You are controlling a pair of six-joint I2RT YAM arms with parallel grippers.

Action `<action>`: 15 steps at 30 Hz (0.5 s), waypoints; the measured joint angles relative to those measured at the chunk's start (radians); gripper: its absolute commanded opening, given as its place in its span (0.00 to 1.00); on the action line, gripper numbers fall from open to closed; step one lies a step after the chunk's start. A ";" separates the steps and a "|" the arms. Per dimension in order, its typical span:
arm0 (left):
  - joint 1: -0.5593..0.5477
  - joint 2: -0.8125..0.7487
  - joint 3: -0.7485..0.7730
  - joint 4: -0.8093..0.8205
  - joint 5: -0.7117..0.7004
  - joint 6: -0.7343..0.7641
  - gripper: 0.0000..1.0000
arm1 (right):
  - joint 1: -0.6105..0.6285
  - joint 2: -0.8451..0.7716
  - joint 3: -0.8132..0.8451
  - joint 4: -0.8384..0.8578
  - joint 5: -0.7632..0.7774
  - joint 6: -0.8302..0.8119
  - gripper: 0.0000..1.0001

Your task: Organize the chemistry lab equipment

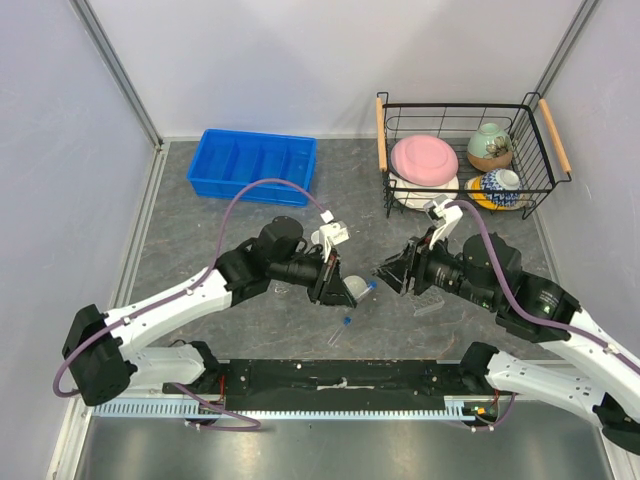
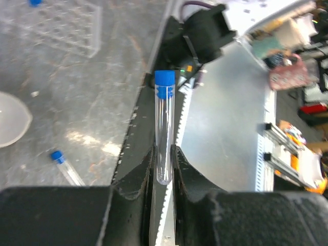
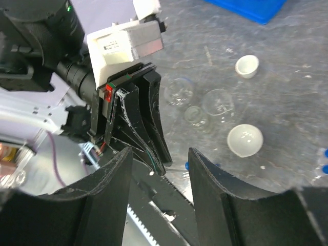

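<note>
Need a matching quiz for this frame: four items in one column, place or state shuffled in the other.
1. blue-capped tube
2. pink plate
3. blue bin
4. right end effector

A. in the wire basket
B. open, holding nothing
C. clamped in the left end effector
D. on the table, back left

Pairs: 1-C, 2-A, 3-D, 4-B

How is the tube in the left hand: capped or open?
Capped. A blue cap closes the far end of the clear tube gripped by the left hand.
</note>
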 measured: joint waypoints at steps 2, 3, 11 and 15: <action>0.007 -0.013 -0.015 0.054 0.089 -0.010 0.02 | 0.000 0.007 0.000 0.013 -0.059 0.006 0.55; 0.011 -0.023 -0.024 0.087 0.130 -0.018 0.02 | 0.000 0.010 0.000 0.018 -0.084 0.008 0.55; 0.026 -0.147 -0.141 0.346 0.375 -0.116 0.02 | 0.000 0.015 -0.002 0.061 -0.245 0.030 0.54; 0.027 -0.179 -0.167 0.424 0.433 -0.147 0.02 | 0.000 0.014 -0.012 0.113 -0.322 0.051 0.53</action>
